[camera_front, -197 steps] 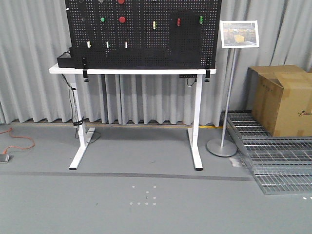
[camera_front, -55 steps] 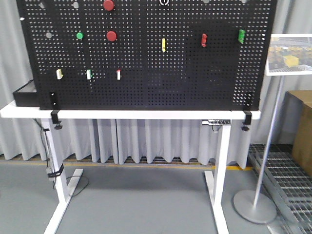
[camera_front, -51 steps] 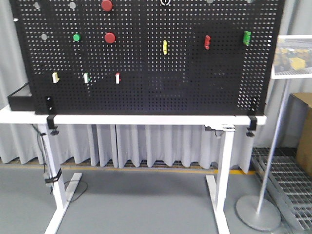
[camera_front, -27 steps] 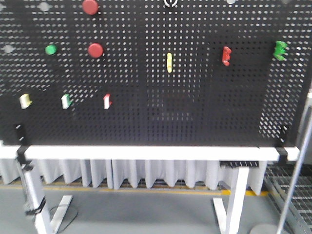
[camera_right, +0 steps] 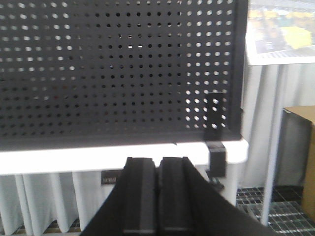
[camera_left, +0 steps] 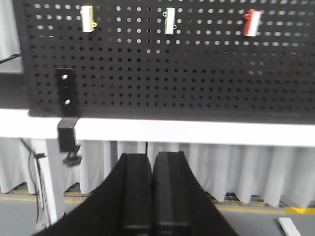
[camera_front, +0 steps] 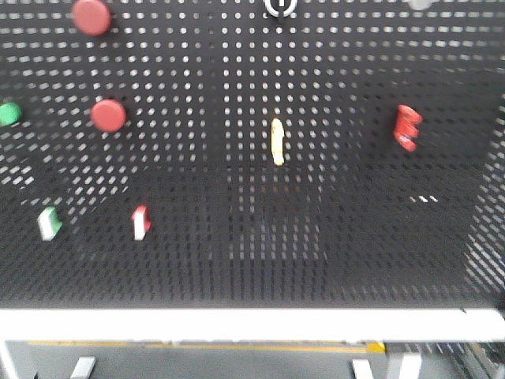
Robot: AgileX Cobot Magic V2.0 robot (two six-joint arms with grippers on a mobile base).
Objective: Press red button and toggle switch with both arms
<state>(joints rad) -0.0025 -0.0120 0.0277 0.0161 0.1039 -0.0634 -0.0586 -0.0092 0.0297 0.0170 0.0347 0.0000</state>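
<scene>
The black pegboard (camera_front: 237, 260) fills the front view. Two red buttons are on it, one (camera_front: 91, 16) at the top left and one (camera_front: 108, 115) below it. A yellow toggle switch (camera_front: 277, 141) sits mid-board, a red switch (camera_front: 408, 126) to its right. Lower left are a green-white switch (camera_front: 50, 223) and a red-white switch (camera_front: 141, 222). My left gripper (camera_left: 153, 157) is shut on nothing, below the table edge (camera_left: 197, 132), under the yellow (camera_left: 87, 18), green (camera_left: 170, 20) and red (camera_left: 251, 22) switches. My right gripper (camera_right: 157, 160) is shut and holds nothing, before the board's lower right corner. Neither arm shows in the front view.
A green button (camera_front: 8, 114) sits at the left edge. The white table (camera_front: 237, 324) carries the board, held by black clamps (camera_left: 67, 132) (camera_right: 215, 147). A sign on a pole (camera_right: 280, 29) and a cardboard box (camera_right: 301, 147) stand to the right.
The view has closed in on the pegboard. The board has grown from a whole table in view to filling the frame, and the buttons and switches have spread outward.
</scene>
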